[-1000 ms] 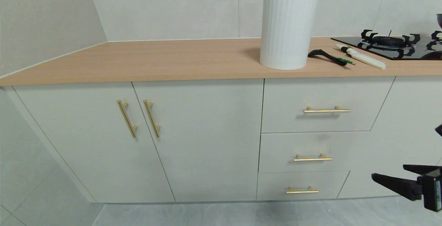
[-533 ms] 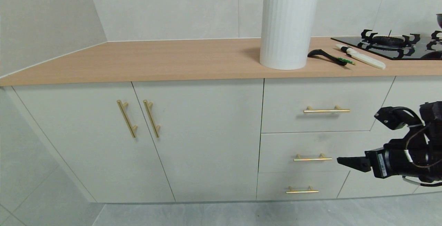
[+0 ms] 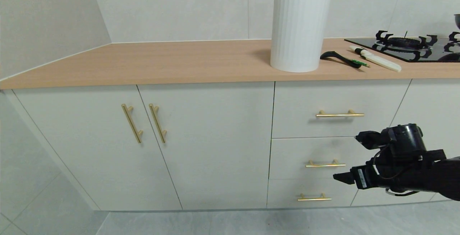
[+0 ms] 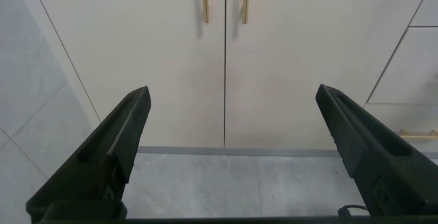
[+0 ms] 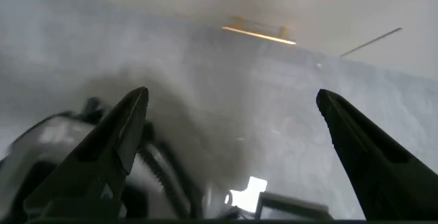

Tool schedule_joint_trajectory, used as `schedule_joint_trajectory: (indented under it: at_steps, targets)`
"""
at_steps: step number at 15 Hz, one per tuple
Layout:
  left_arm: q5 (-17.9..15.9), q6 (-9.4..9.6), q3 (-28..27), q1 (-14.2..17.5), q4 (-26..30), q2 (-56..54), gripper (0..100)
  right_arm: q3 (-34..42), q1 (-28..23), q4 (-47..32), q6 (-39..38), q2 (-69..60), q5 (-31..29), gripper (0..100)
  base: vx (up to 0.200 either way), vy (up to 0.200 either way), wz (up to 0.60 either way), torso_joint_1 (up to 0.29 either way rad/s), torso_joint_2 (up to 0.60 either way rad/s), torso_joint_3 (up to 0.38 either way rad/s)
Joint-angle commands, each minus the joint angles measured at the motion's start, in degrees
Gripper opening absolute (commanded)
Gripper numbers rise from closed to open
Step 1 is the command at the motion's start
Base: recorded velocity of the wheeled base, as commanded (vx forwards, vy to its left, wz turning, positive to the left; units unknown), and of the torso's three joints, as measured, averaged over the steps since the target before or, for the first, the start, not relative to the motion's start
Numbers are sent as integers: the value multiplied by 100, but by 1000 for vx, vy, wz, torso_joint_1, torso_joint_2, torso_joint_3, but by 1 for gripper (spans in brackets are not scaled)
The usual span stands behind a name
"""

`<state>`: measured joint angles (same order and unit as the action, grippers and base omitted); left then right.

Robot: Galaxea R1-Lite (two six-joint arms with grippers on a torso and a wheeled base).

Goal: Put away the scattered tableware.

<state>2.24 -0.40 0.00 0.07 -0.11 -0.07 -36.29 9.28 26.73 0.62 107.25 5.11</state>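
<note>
Right hand (image 5: 229, 97), spread wide and empty, had swung down-left toward middle drawer handle (image 3: 325, 164). Left hand (image 4: 229, 94) also released. Black utensil (image 3: 341, 58) and white knife (image 3: 377, 59) lay untouched on tabletop (image 3: 179, 62), right of white holder (image 3: 298, 30); drawer likely needed opening first.

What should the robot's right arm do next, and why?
Probably ease the right gripper forward onto the middle drawer handle and close on it. Its jaws are open and sit just beside that handle. All the drawers are shut, while the black utensil and white knife lie loose on the counter, so opening a drawer may give them a place.
</note>
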Motion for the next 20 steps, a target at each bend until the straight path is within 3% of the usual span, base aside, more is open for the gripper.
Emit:
schedule_joint_trajectory:
  at_steps: [1, 4, 5, 8, 14, 20]
  targets:
    - [4, 5, 0, 1, -7, 7, 100, 149, 109, 816, -176, 920, -150, 100, 0, 0, 0, 0, 0, 0]
    - [4, -4, 0, 1, 2, 7, 100, 281, 206, 1941, -185, 1509, -528, 100, 0, 0, 0, 0, 0, 0]
    - [4, 5, 0, 10, -7, 7, 100, 298, 232, 2732, -185, 1992, -845, 100, 0, 0, 0, 0, 0, 0]
    - [4, 5, 0, 10, -7, 7, 100, 219, 285, 3584, -440, 2450, -1223, 100, 0, 0, 0, 0, 0, 0]
    - [4, -4, 0, 1, 2, 7, 100, -379, 224, 3628, -1038, 2775, -1715, 100, 0, 0, 0, 0, 0, 0]
    - [4, -4, 0, 1, 2, 7, 100, -625, 74, 3637, -1082, 3047, -1882, 100, 0, 0, 0, 0, 0, 0]
